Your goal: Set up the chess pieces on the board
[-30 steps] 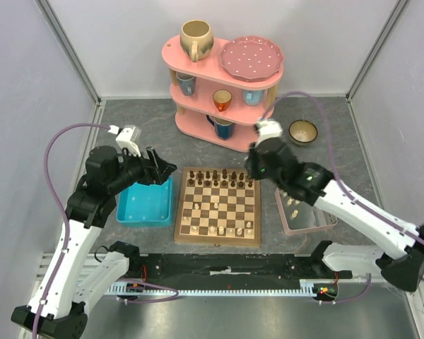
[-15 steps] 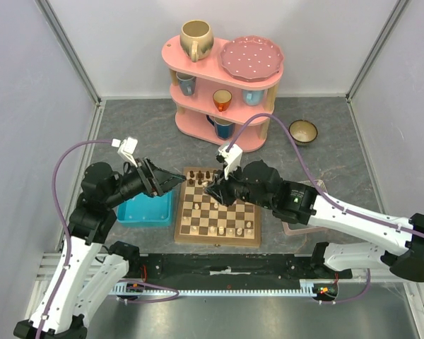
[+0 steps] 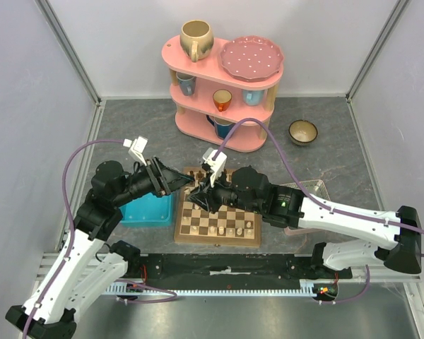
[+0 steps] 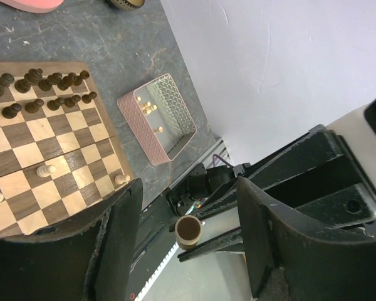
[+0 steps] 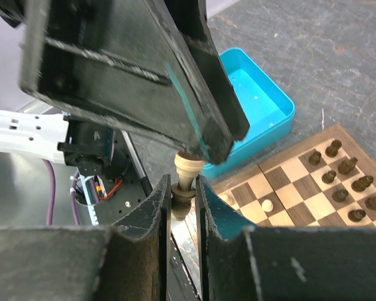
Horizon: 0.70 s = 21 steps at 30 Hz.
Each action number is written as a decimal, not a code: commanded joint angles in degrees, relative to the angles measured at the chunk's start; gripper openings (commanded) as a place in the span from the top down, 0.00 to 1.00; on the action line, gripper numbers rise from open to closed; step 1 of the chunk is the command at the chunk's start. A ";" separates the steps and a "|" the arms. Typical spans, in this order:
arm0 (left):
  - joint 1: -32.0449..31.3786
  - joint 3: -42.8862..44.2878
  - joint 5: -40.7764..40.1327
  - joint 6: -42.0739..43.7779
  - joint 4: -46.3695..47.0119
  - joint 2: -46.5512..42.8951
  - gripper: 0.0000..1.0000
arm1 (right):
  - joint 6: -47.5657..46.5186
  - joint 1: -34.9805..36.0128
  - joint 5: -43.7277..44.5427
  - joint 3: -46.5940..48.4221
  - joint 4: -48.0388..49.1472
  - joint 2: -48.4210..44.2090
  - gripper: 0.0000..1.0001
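From the top camera, the square wooden chessboard (image 3: 216, 242) with light and dark squares lies flat on the grey worktop (image 3: 127, 127). Dark brown chessmen (image 3: 219, 176) fill its far rows. A few pale ones (image 3: 223, 229) stand near its close edge. The left fingers (image 3: 178, 181) and the right fingers (image 3: 200, 195) point at each other. They meet in the air above the board's far left corner, beside the turquoise tray (image 3: 145, 210). What sits between them is too small to see here.

From the left wrist camera, the left fingers (image 4: 122, 244) stand wide apart and grip nothing. In the gap is the flat round end of a pale cream wooden chess piece (image 4: 188, 230). It faces this camera and touches neither finger. The board (image 4: 25, 135) and a clear pink-rimmed tray (image 4: 135, 128) lie below.

From the right wrist camera, the right fingers (image 5: 153, 226) are almost closed and pinch one end of the piece (image 5: 188, 168). Its long side runs straight out the way these fingers point. The wide end leads, right at a black left finger's tip (image 5: 200, 125). I cannot tell if they touch.
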 commanded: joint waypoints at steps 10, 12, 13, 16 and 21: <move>-3.22 -0.23 -3.74 -3.30 2.55 0.03 0.47 | -2.57 1.08 4.44 4.29 7.59 0.41 1.00; -3.30 -0.32 -3.83 -3.74 2.55 -0.14 0.49 | -2.57 1.17 5.92 4.21 7.85 0.58 1.00; -3.30 -0.23 -4.18 -3.92 2.64 -0.06 0.50 | -2.57 1.26 6.46 3.94 8.03 0.50 1.00; -3.30 -0.15 -4.44 -4.53 2.73 -0.06 0.51 | -2.57 1.43 9.00 3.33 9.17 0.85 1.00; -3.39 -0.14 -4.80 -4.80 2.81 -0.23 0.52 | -2.57 1.70 13.22 3.24 10.66 1.64 1.00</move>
